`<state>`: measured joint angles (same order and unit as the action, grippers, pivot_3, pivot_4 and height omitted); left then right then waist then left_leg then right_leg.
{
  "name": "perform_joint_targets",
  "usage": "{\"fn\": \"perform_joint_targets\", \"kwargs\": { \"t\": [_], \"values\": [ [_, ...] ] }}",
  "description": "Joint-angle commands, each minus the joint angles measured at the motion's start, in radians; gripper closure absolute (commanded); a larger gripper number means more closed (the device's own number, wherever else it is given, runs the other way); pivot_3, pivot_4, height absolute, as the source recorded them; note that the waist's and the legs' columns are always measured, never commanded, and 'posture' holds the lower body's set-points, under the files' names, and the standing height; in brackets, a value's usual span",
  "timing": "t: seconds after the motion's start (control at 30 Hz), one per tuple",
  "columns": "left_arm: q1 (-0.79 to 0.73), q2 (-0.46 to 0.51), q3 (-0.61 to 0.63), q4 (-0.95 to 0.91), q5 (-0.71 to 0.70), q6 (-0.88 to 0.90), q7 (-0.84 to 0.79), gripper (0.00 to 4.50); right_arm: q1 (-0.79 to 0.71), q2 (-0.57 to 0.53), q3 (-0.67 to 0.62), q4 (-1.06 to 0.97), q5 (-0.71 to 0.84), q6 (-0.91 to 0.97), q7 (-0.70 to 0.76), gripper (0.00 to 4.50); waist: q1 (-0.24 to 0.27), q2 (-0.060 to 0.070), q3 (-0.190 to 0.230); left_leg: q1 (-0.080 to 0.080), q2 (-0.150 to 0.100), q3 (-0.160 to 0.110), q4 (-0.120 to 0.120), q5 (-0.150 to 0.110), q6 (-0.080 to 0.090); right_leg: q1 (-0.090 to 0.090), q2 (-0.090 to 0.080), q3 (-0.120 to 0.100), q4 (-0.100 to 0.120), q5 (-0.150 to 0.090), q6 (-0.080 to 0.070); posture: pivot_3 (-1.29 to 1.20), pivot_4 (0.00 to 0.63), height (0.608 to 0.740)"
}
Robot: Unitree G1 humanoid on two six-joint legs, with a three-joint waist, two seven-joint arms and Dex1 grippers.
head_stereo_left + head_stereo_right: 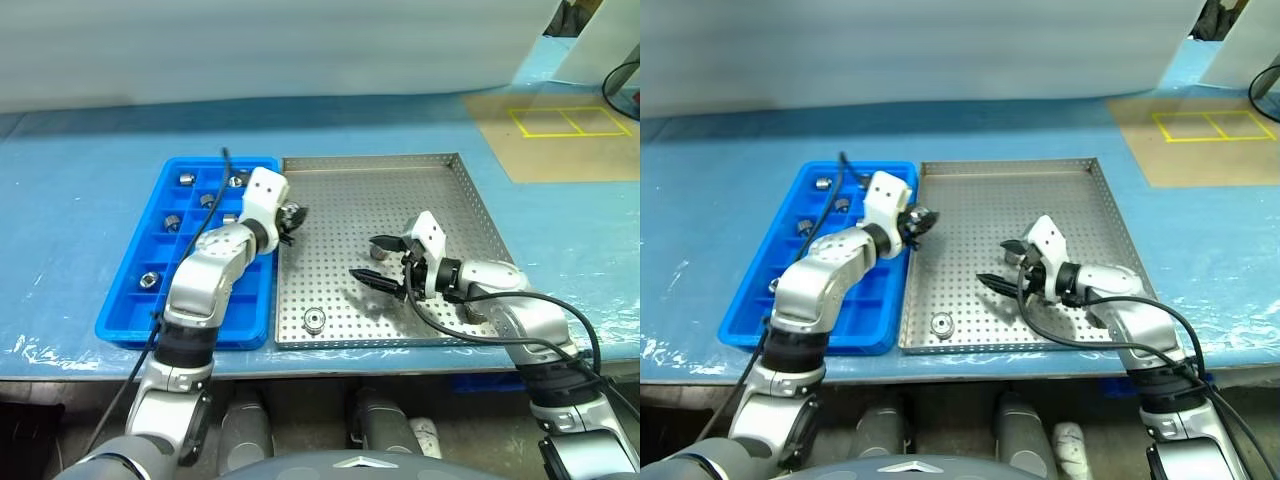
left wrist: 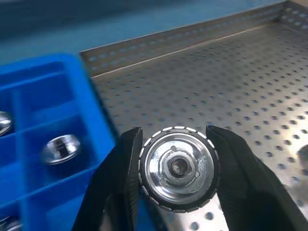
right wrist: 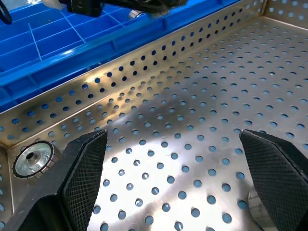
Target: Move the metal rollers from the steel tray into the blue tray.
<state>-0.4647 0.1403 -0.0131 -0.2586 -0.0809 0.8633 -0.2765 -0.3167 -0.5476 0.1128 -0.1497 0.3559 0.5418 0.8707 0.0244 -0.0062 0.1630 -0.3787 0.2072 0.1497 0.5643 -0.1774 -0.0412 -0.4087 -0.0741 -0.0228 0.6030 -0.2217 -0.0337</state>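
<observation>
My left gripper [image 1: 292, 218] is shut on a metal roller [image 2: 179, 167], a shiny disc with a dark centre hole, held just above the seam between the blue tray [image 1: 120, 322] and the steel tray [image 1: 380, 190]. Several rollers [image 1: 186, 179] lie in the blue tray's cells. Over the middle of the steel tray my right gripper [image 1: 366, 260] stands wide open with nothing between its fingers. Another roller [image 1: 315, 320] lies flat near the steel tray's front left corner, and it appears again as the roller [image 3: 32, 159] in the right wrist view.
Both trays sit side by side on a blue-covered table, close to its front edge. A brown board with yellow taped rectangles [image 1: 565, 120] lies at the back right, beside a black cable [image 1: 625, 85]. A white wall closes off the back.
</observation>
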Motion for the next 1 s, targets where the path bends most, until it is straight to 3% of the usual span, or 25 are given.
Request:
{"fn": "perform_joint_targets", "kwargs": {
  "t": [0.03, 0.23, 0.53, 1.0],
  "values": [
    [0.040, -0.042, 0.066, -0.127, 0.040, 0.021, 0.142, 2.78, -0.049, 0.008, 0.017, 0.035, -0.004, -0.042, 0.040, 0.00, 0.006, 0.000, 0.000, 0.000, 0.000, 0.000, 0.000, 0.000, 0.000, 0.000, 0.000, 0.000, 0.000, 0.000, 0.000, 0.01, 0.150, 0.740],
    [0.125, -0.113, 0.157, -0.236, 0.047, 0.102, 0.270, 2.78, -0.116, 0.042, 0.062, 0.127, -0.007, -0.063, 0.102, 0.00, 0.029, 0.000, 0.000, -0.001, 0.000, -0.001, 0.000, 0.000, 0.000, 0.000, 0.000, -0.002, -0.001, 0.000, 0.000, 0.10, 0.150, 0.740],
    [0.153, -0.087, 0.260, -0.247, 0.037, 0.122, 0.310, 2.78, -0.195, 0.090, 0.101, 0.236, -0.031, -0.103, 0.168, 0.00, 0.074, -0.001, 0.001, -0.007, 0.000, -0.001, 0.000, 0.001, 0.001, -0.007, -0.001, -0.002, 0.000, 0.000, 0.000, 0.20, 0.150, 0.740],
    [0.177, -0.069, 0.228, -0.198, -0.018, 0.139, 0.271, 2.78, -0.179, 0.090, 0.091, 0.231, -0.054, -0.109, 0.178, 0.00, 0.101, -0.001, 0.001, -0.009, 0.000, -0.001, 0.001, 0.001, 0.001, -0.010, -0.001, -0.002, 0.002, 0.000, 0.000, 0.17, 0.150, 0.740]
  ]
}}
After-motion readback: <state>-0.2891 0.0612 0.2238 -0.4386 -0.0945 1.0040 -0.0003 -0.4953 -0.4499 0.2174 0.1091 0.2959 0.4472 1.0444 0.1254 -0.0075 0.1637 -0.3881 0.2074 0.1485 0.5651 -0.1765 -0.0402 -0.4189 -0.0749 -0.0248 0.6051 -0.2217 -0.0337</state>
